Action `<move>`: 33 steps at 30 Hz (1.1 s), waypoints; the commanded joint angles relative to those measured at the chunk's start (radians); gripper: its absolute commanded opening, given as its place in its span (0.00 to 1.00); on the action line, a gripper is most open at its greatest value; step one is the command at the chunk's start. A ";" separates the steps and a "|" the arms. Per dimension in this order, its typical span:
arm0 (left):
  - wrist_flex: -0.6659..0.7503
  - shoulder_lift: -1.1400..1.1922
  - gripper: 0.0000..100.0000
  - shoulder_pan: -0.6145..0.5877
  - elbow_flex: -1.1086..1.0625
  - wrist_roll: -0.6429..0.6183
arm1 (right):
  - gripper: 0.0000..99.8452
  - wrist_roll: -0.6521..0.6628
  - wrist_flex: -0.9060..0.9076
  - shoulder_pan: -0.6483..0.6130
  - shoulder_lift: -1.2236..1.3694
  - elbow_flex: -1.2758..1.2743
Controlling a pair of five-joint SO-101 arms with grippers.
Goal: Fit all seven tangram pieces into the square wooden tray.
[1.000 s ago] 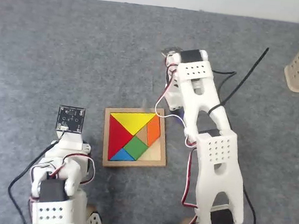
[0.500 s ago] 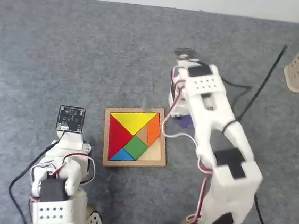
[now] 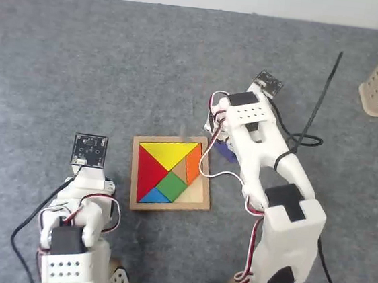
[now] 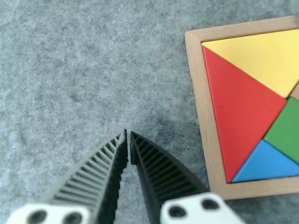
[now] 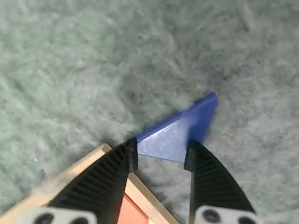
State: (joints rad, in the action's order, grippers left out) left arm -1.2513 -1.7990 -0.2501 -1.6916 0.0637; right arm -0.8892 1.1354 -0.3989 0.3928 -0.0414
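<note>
No words, numbers or signs can be read on the wooden tray (image 3: pixel 198 195), on the tangram pieces (image 3: pixel 149 168) or on the grey mat (image 3: pixel 83 56).

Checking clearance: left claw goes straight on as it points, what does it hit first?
Likely the grey carpet, just ahead of the shut tips of the left claw. The wooden tray sits to one side, off that line.
</note>
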 commanded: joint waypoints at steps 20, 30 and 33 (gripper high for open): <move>-0.005 -0.011 0.01 0.000 0.005 0.006 | 0.29 -0.101 0.266 0.013 0.104 0.212; -0.005 -0.011 0.01 0.000 0.005 0.006 | 0.25 -0.092 0.245 0.024 0.108 0.209; -0.005 -0.011 0.01 0.000 0.005 0.006 | 0.24 -0.026 0.246 0.028 0.130 0.209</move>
State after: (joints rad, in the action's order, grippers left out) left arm -1.2513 -1.7990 -0.2501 -1.6916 0.0637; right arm -0.9643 1.3702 -0.3805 0.5232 0.1212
